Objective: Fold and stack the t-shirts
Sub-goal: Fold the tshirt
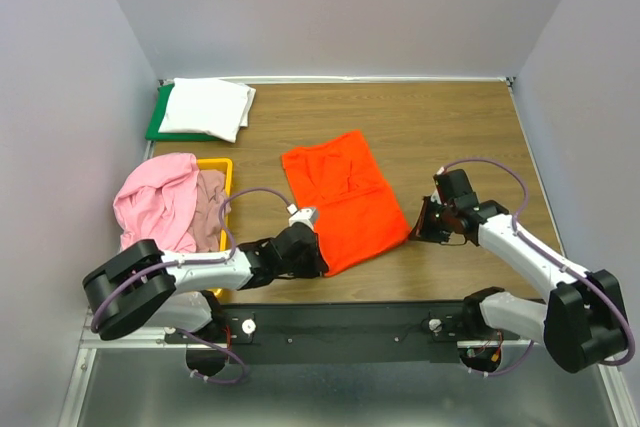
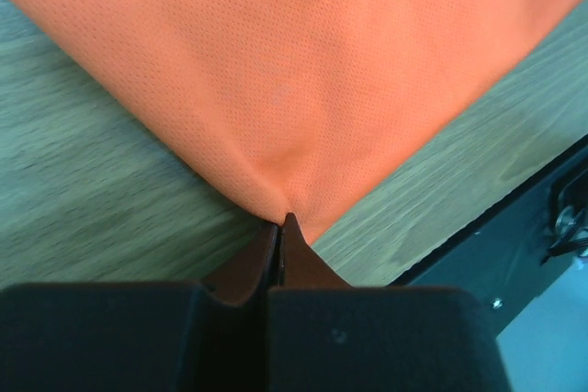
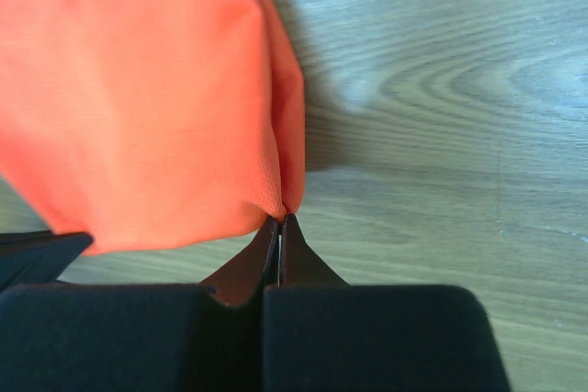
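Observation:
The bright orange t-shirt [image 1: 342, 197] lies partly folded on the wooden table [image 1: 440, 127]. My left gripper [image 1: 318, 259] is shut on its near corner [image 2: 276, 89], jaws pinched tight on the cloth tip. My right gripper [image 1: 415, 227] is shut on the shirt's right corner [image 3: 156, 98], which bulges up from the table. A folded white t-shirt [image 1: 205, 107] lies on the green board [image 1: 158, 127] at the far left. The light pink t-shirt [image 1: 155, 202] and the mauve-pink t-shirt [image 1: 210, 209] are heaped in the yellow bin [image 1: 226, 169].
The black base rail [image 1: 340, 325] runs along the near table edge, close to my left gripper [image 2: 280, 222]. Grey walls enclose the table on three sides. My right gripper [image 3: 280, 219] sits over bare wood.

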Controlling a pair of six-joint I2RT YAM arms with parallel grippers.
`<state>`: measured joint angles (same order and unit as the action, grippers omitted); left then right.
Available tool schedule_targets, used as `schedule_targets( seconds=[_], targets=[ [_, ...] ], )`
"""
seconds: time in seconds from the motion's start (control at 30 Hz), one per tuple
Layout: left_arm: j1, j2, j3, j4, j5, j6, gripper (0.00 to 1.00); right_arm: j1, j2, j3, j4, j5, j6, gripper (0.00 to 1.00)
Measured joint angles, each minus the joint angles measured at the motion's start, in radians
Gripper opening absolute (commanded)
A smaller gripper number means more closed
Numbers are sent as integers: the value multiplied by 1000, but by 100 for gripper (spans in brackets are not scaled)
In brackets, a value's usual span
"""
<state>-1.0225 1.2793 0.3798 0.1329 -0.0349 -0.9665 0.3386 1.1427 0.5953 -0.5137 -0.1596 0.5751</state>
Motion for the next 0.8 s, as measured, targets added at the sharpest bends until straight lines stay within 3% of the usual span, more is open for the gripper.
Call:
schedule_targets(
  seconds=[0.27,0.8],
  targets=[
    [-1,-43,45,-137,-2,79,0,10,-93,90,-118,-7,2,0],
    [-1,-344,107,-282,48,71,0,14,-254,265,-314,24,21,0]
  ],
)
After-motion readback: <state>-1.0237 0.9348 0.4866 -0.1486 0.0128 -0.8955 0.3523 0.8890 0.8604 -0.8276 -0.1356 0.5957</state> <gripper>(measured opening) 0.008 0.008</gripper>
